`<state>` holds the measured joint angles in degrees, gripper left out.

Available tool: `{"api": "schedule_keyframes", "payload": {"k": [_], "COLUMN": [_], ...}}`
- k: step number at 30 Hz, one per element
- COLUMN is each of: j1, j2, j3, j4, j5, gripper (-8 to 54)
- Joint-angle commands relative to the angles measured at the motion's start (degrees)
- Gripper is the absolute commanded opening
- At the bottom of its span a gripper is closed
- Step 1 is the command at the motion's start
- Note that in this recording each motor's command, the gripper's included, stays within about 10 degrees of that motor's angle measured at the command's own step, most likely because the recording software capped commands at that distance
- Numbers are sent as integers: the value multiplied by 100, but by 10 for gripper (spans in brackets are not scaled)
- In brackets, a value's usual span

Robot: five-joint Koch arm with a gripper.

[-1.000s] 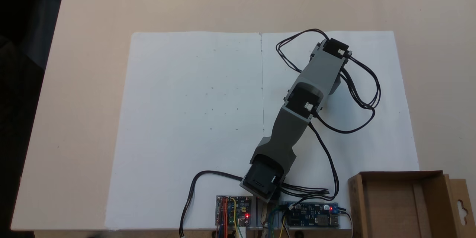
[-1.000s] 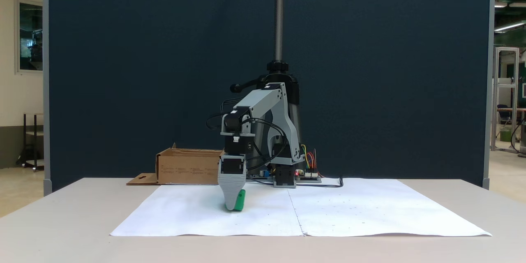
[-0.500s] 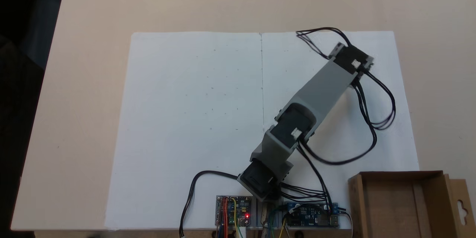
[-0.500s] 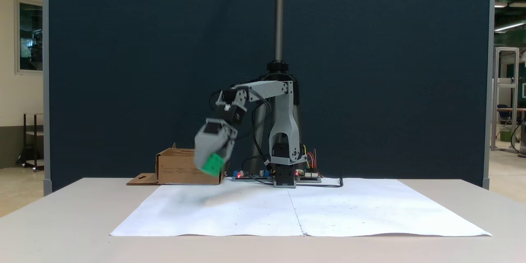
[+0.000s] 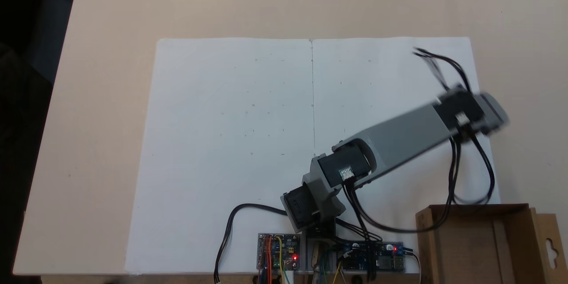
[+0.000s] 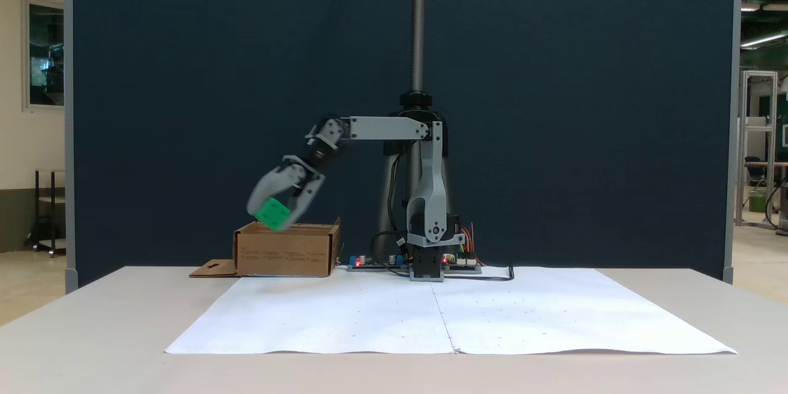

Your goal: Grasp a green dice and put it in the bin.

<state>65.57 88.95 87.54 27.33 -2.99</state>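
Observation:
In a fixed view the green dice (image 6: 273, 213) hangs in the air just above the near left top edge of the bin (image 6: 286, 250), a low brown cardboard box. My gripper (image 6: 274, 219) is shut on the dice, grey fingers (image 6: 263, 189) pointing down and left, motion-blurred. From above in a fixed view, the arm's wrist (image 5: 471, 113) reaches out to the right, beyond the bin's (image 5: 424, 242) far wall. Here the arm hides the dice. The bin's flap (image 5: 550, 248) with its hang-hole sticks out to the right.
A white paper sheet (image 5: 230, 142) covers the middle of the tan table (image 5: 97, 97). Circuit boards (image 5: 278, 250) and the arm's base (image 5: 310, 206) sit at the near edge. Black cables (image 5: 470, 177) loop down beside the bin. A dark partition (image 6: 184, 74) stands behind.
The arm has lifted the green dice off the paper and swung it toward the bin, rising to about the height of the box's top edge.

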Motion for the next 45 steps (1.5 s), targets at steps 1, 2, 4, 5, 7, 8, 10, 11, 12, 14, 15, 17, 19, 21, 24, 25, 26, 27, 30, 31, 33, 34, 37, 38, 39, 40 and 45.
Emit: {"api": "schedule_keyframes", "payload": {"k": [1, 2, 4, 5, 7, 8, 10, 11, 12, 14, 15, 17, 19, 21, 24, 25, 26, 27, 30, 31, 33, 34, 37, 38, 39, 40, 45], "j1": [457, 633, 958, 1134, 1459, 1617, 2101, 2224, 2417, 2804, 2892, 3155, 3322, 3480, 3727, 3788, 3929, 4008, 4148, 4166, 4192, 4192, 4184, 4166, 4157, 4140, 4104], "j2": [237, 237, 229, 229, 229, 220, 229, 229, 220, 176, 167, 97, 44, -9, -88, -123, -158, -167, -167, -167, -158, -132, -9, 44, 70, 88, 88], "j3": [-439, -510, -659, -729, -940, -1002, -1046, -1046, -1046, -1046, -1046, -1046, -1046, -1046, -1046, -1046, -1037, -984, -835, -756, -466, -290, 158, 308, 422, 510, 571], "j4": [-211, -211, -176, -158, -62, -44, -44, -35, -35, 88, 97, 97, 105, 114, 158, 176, 264, 299, 457, 501, 571, 571, 571, 571, 571, 571, 545], "j5": [492, 492, 492, 492, 492, 492, 483, 483, 483, 466, 448, 431, 413, 387, 378, 352, 237, 158, -105, -211, -378, -448, -606, -677, -703, -729, -782], "gripper": [116, 116, 116, 116, 116, 116, 116, 116, 116, 116, 116, 116, 116, 116, 116, 116, 116, 116, 116, 116, 116, 116, 116, 116, 116, 116, 116]}}
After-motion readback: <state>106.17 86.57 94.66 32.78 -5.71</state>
